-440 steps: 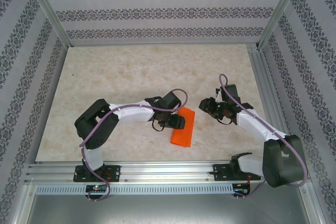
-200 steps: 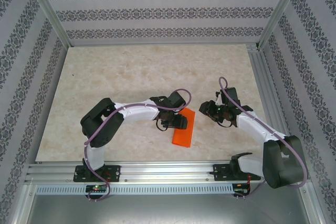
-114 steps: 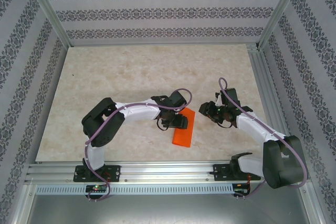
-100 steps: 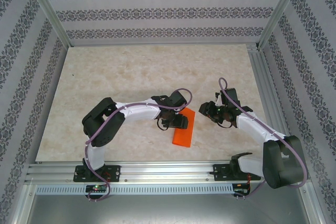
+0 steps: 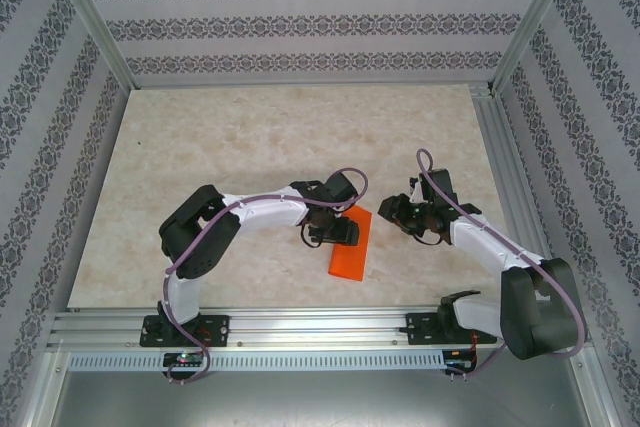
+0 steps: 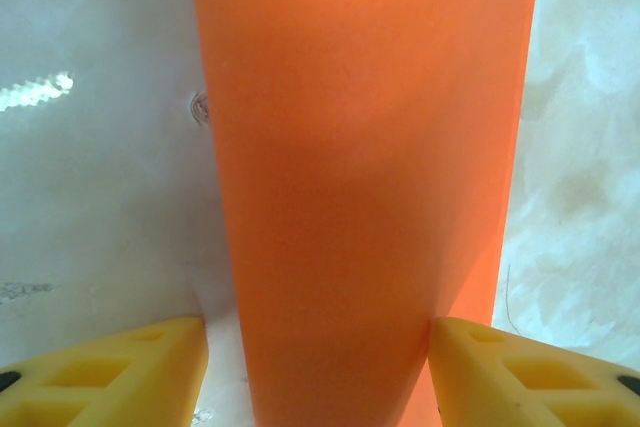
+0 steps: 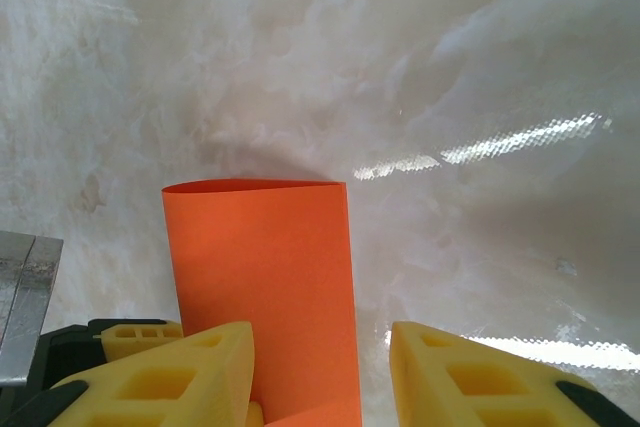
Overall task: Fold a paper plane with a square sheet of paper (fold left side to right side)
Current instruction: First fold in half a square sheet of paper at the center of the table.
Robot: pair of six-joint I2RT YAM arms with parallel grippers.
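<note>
The square sheet of paper (image 5: 349,254) is bright orange and lies folded into a narrow rectangle on the table near the front centre. My left gripper (image 5: 335,232) sits low over its far end. In the left wrist view the paper (image 6: 360,177) runs between the yellow fingers (image 6: 110,367); the gripper (image 6: 318,377) is open, and the right finger touches the paper's edge. My right gripper (image 5: 397,212) hovers just right of the paper's far end. It is open (image 7: 320,367), with the paper (image 7: 262,267) lying left of centre between its fingers.
The marble-patterned table (image 5: 250,137) stretches bare behind and to the left of the arms. Patterned walls and an aluminium frame (image 5: 495,137) enclose it. A metal rail (image 5: 300,327) runs along the near edge by the arm bases.
My left gripper has barely moved over the paper's far end. The right gripper has edged slightly towards the paper. The paper itself has stayed put.
</note>
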